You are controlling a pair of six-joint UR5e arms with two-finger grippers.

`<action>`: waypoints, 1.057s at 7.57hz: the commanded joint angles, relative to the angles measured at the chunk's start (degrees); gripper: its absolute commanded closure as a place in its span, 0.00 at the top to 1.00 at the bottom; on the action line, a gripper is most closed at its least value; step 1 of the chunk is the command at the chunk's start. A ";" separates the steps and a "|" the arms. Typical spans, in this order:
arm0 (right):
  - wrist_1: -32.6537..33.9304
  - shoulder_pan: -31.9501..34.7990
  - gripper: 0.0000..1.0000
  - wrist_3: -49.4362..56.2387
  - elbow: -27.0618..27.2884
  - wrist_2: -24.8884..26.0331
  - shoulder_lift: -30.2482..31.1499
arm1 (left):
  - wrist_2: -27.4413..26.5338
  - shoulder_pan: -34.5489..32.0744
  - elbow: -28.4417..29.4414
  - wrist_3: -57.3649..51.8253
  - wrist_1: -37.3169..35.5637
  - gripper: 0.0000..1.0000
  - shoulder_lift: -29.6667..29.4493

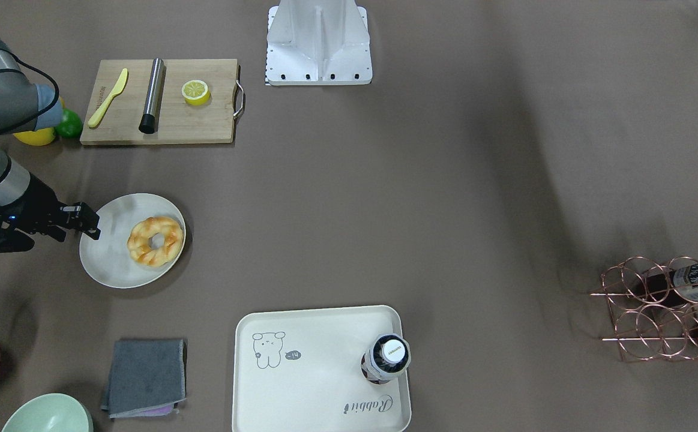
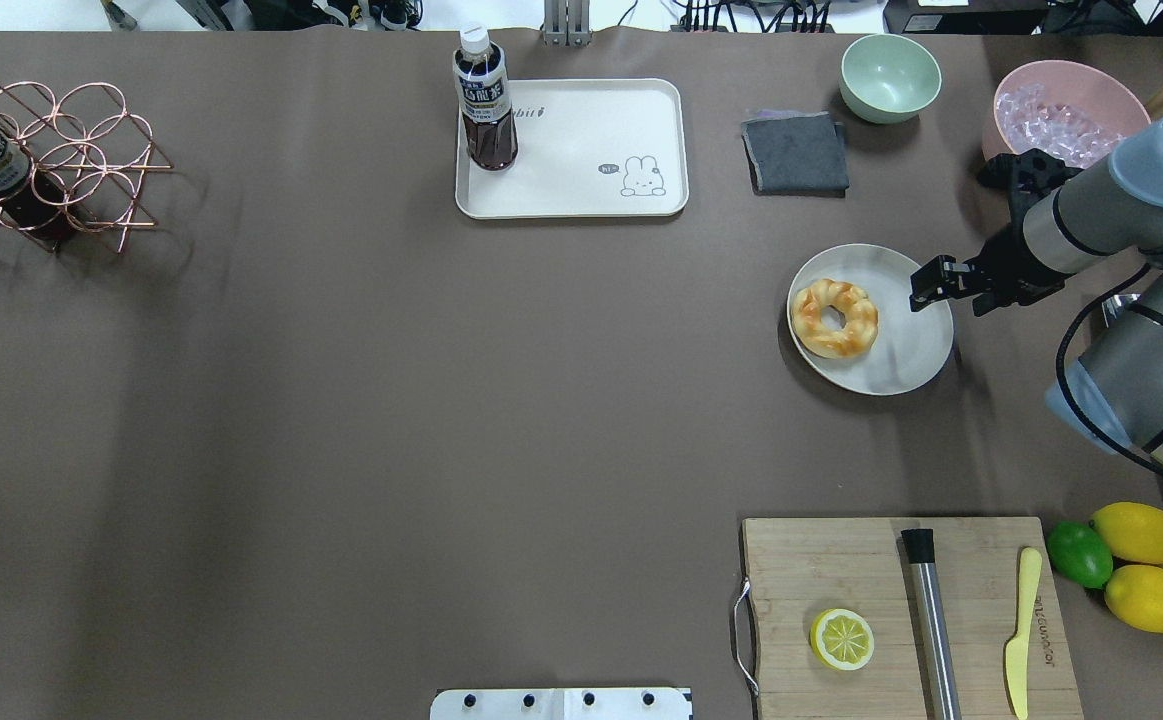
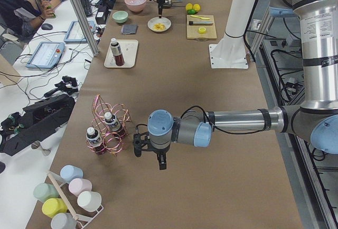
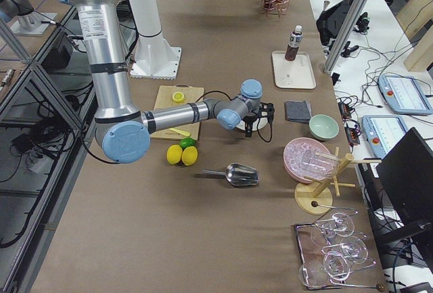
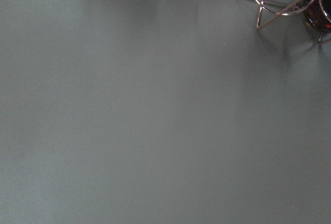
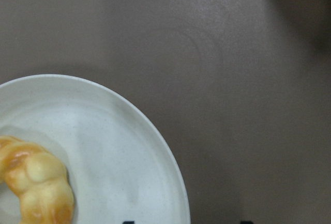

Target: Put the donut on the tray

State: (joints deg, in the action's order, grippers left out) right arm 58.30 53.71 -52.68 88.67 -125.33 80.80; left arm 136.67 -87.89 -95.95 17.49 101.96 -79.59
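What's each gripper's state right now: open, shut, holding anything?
Left gripper: cannot tell whether open or shut, as it shows only in the side view; empty, over the table near the wine rack.
Right gripper: open, empty, over the plate rim, beside the donut.

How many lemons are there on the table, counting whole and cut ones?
3. One whole lemon and another whole lemon lie beside the lime; the halved lemon sits on the cutting board. I see none hidden.

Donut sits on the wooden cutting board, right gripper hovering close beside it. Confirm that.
Wrong in one respect: the donut lies on the round plate, not the cutting board, as the overhead exterior view shows. The right gripper does hover close beside it.
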 commanded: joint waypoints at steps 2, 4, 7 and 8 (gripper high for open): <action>-0.29 -0.09 0.30 -1.53 -0.25 0.00 0.06 | 0.00 -0.09 -1.08 0.00 0.52 0.98 1.45; -0.29 -0.27 0.22 -1.72 -0.34 0.09 0.06 | 0.00 -0.09 -1.08 0.00 0.52 0.98 1.54; -0.29 -1.32 0.19 -1.72 -0.86 0.35 0.06 | 0.00 -0.35 -1.34 0.00 0.52 0.98 1.54; -0.29 -1.41 0.20 -1.72 -0.86 0.35 0.06 | 0.00 -0.44 -1.43 0.00 0.52 0.98 1.54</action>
State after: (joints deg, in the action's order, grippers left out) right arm 58.01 52.62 -54.40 87.98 -125.05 80.86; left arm 136.67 -88.16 -97.27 17.49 102.48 -78.05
